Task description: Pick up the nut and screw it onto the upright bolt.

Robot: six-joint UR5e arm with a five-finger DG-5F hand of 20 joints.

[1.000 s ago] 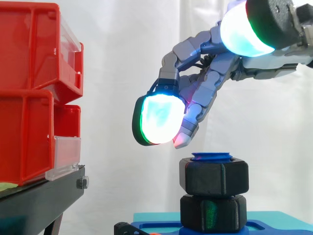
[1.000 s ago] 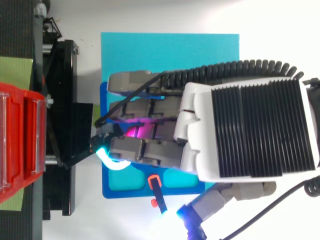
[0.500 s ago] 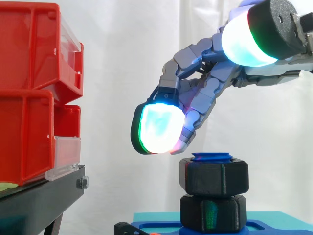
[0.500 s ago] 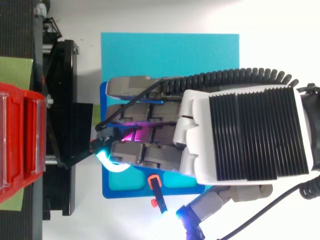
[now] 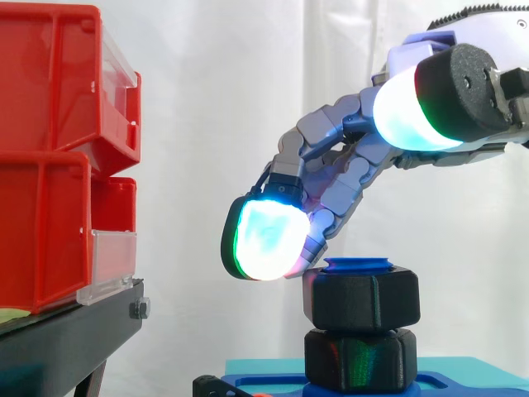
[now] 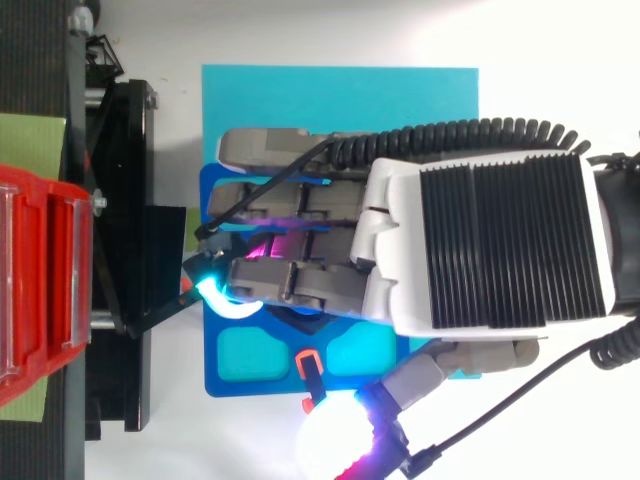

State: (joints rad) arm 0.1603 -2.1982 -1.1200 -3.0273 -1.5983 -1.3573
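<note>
A black hex nut (image 5: 361, 299) sits threaded near the top of the upright blue bolt (image 5: 359, 265), with a second black hex piece (image 5: 361, 360) directly below it on the blue fixture (image 6: 240, 375). My hand (image 5: 347, 165) hovers over the bolt from the right, its bent fingers pointing down and left. One glowing fingertip (image 5: 264, 240) hangs just left of the nut's upper edge, and another reaches almost to the nut's top. The thumb pad (image 5: 405, 116) stands well apart, high on the right. Nothing is held. From above, the hand (image 6: 480, 245) hides the nut and bolt.
Red bins (image 5: 50, 157) are stacked on a black stand (image 5: 74, 331) at the left, close to the fingertips. The fixture rests on a cyan mat (image 6: 340, 100). A small orange piece (image 6: 309, 365) lies at the fixture's near edge.
My hand has come down toward the nut, its fingertips dropping from just above it to about its top edge. The thumb has lowered too. The nut has not moved.
</note>
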